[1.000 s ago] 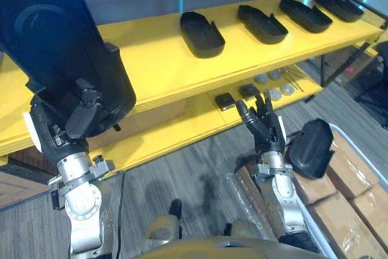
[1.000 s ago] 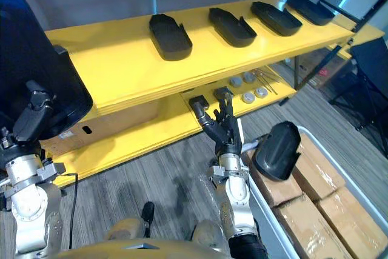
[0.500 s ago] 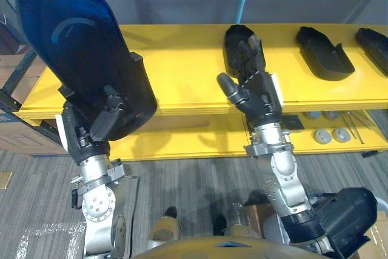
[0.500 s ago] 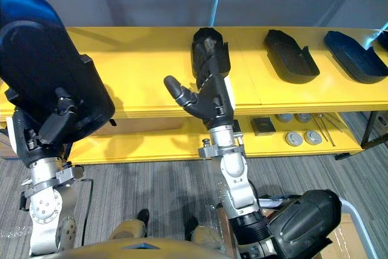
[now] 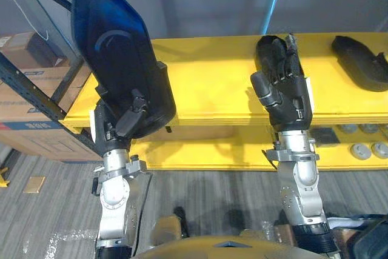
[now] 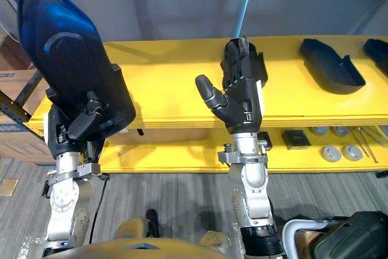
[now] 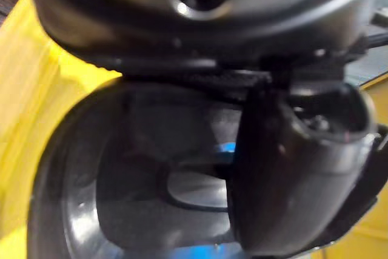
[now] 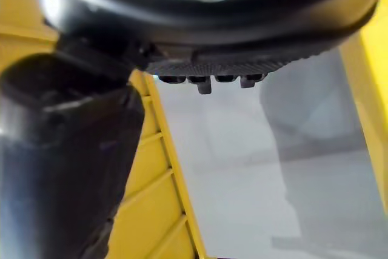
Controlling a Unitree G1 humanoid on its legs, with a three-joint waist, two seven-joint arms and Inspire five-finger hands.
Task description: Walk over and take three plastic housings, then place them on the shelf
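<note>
Three housings (image 6: pixel 330 65) lie along the shelf (image 6: pixel 170 77) top; a fourth housing (image 5: pixel 115 59), gripped upright in the left hand (image 5: pixel 121 127) over the shelf's left end, awaits placing, while the right hand (image 6: pixel 242 98), spread flat, hangs empty before the shelf's middle.

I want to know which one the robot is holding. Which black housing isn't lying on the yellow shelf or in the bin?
The housing gripped by the left hand, held upright in front of the shelf. The other housings lie flat on its top board, except one in the bin on the floor.
</note>
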